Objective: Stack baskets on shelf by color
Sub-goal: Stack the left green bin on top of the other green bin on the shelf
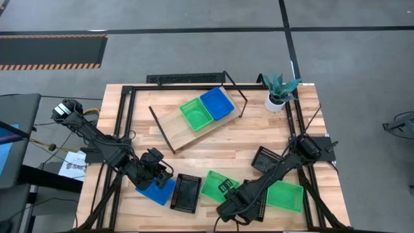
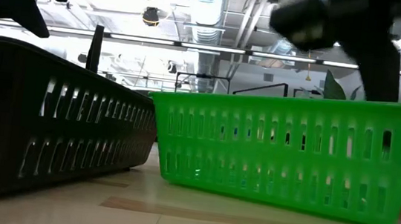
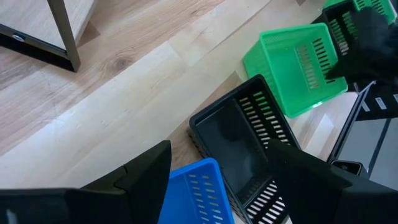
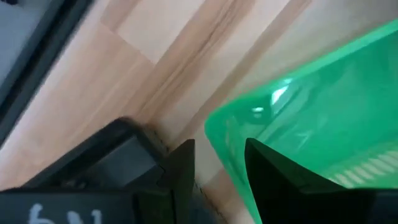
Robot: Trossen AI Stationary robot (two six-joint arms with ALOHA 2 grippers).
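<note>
The shelf (image 1: 187, 129) stands at the table's far middle with a green basket (image 1: 196, 113) and a blue basket (image 1: 217, 103) side by side on its board. My left gripper (image 1: 155, 171) is open just over the far end of a blue basket (image 3: 193, 193) on the near left of the table. My right gripper (image 1: 228, 191) is open at the right-hand rim of a green basket (image 1: 215, 184). In its wrist view the basket's wall (image 4: 224, 155) runs between the two fingers, with bare wood showing beside one finger.
A black basket (image 1: 186, 193) lies between the blue and green ones. Another green basket (image 1: 286, 196) and a black basket (image 1: 266, 158) lie on the near right, by my right arm. A white plant pot (image 1: 277, 102) stands at the far right corner.
</note>
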